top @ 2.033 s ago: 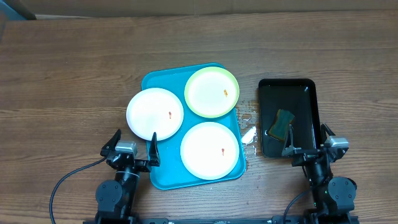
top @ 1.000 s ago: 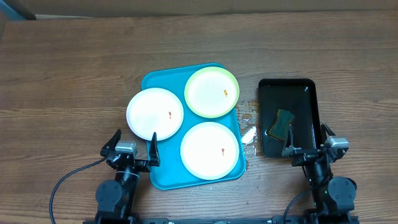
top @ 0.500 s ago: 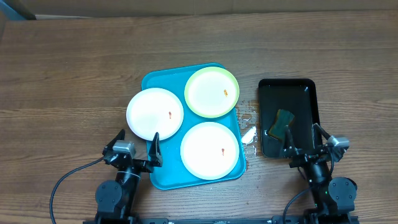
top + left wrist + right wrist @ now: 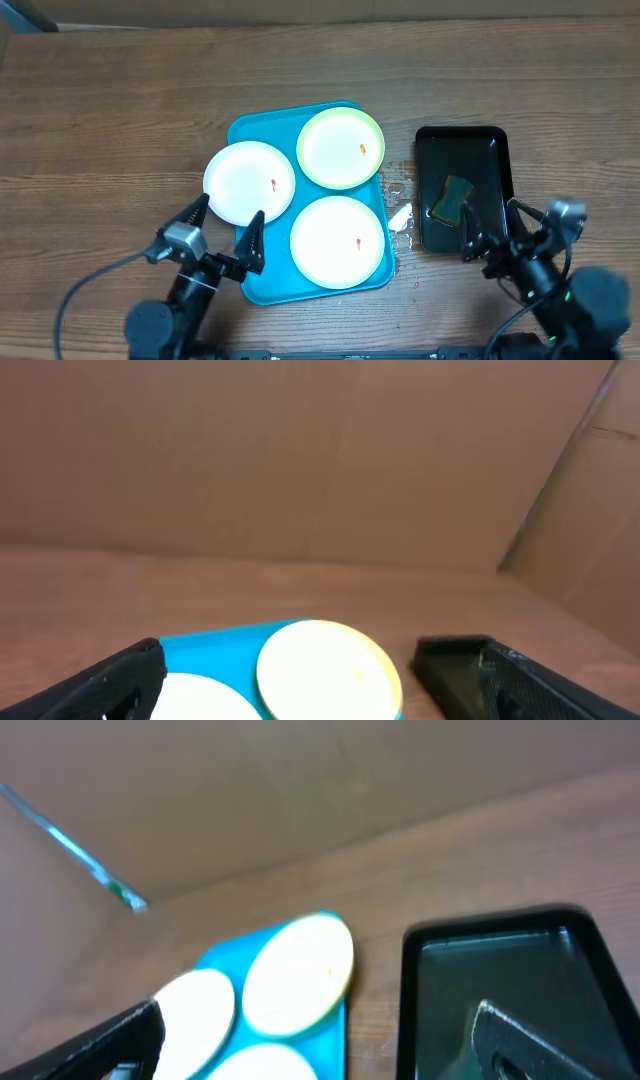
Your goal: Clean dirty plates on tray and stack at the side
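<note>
**Change noted.** Both arms have left their low rest pose at the near edge of the bench [image 4: 120,110]. The left hand [image 4: 228,222] and right hand [image 4: 494,232] sit higher and further forward than half a second ago, their outlines blurred by motion. Plates, trays and sponge lie as they did. Judged: the reach is only opening, with nothing wiped and nothing stacked yet.

**Left hand.** Fingers spread wide, holding nothing. It hovers over the near-left corner of the turquoise tray [image 4: 262,285], close to the near edge of the left white plate [image 4: 249,182].

**Right hand.** Fingers spread wide, holding nothing. It is over the near end of the black tray [image 4: 490,150], just short of the sponge [image 4: 455,197], which is probably its first pick.

**Turquoise tray.** Rectangular with rounded corners and a raised rim, mid-bench and turned slightly askew.

**Plates, three.**
- All are round and shallow, lying flat side by side on the turquoise tray, unstacked.
- The left white plate overhangs the tray's left rim.
- The green-rimmed plate [image 4: 340,147] is at the far right corner.
- The near white plate [image 4: 337,241] is at the near right.
- Each bears one small orange-red smear near its middle.

**Sponge.** Green and yellow, lying in the black tray.

**Wet patch** [image 4: 398,215]. Droplets and a pale blob on the bench between the two trays.
</note>
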Robot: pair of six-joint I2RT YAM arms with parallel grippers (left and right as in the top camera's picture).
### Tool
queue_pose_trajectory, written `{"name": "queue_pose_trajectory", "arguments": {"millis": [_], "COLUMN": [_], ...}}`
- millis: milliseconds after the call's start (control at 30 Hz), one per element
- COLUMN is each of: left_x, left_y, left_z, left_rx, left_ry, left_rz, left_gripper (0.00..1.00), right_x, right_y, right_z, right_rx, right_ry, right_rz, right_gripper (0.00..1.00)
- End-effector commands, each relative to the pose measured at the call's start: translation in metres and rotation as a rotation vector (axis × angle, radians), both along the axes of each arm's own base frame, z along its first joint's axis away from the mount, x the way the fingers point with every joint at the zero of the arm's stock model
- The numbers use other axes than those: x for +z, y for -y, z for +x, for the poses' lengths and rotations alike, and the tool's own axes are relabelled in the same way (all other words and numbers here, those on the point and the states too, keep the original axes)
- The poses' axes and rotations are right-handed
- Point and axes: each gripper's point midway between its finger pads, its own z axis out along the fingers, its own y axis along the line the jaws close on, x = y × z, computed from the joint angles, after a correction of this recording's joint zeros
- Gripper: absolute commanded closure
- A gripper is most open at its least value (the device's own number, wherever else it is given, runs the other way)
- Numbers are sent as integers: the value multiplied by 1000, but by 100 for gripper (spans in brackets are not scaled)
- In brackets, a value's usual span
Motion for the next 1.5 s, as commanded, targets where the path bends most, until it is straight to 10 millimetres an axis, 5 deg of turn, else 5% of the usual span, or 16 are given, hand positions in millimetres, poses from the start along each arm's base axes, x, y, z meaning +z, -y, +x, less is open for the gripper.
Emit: {"name": "queue_pose_trajectory", "arguments": {"millis": [0,133,333,467,700,933,1067,1267,1467], "left_x": [47,79,79,63,54,52,52,52,50], "left_y": [3,4,5,10,26,26,25,25,25], "left_z": [1,14,23,21,24,23,23,23,23], "left_rx": [-19,-21,-24,-59,-163,-179,-186,-191,-192], "left_ry": [-50,-275,-605,-767,-821,-807,-800,-793,-802], "left_rz": [-5,39,61,59,55,98,115,134,134], "left_gripper": [0,0,0,0,0,0,0,0,0], "right_x": [33,48,38,-3,-129,-210,-245,-258,-225], "right_y": [-4,-7,-24,-27,3,16,16,16,-3], "right_z": [16,48,94,109,98,94,96,100,106], "right_rx": [35,76,143,155,-75,-187,-188,-190,76], "right_ry": [-107,-341,-496,-645,-1116,-1267,-1288,-1273,-1231], "right_rz": [-57,-142,-96,-93,-138,-171,-170,-169,-197], "right_gripper": [0,0,0,0,21,23,49,95,96]}}
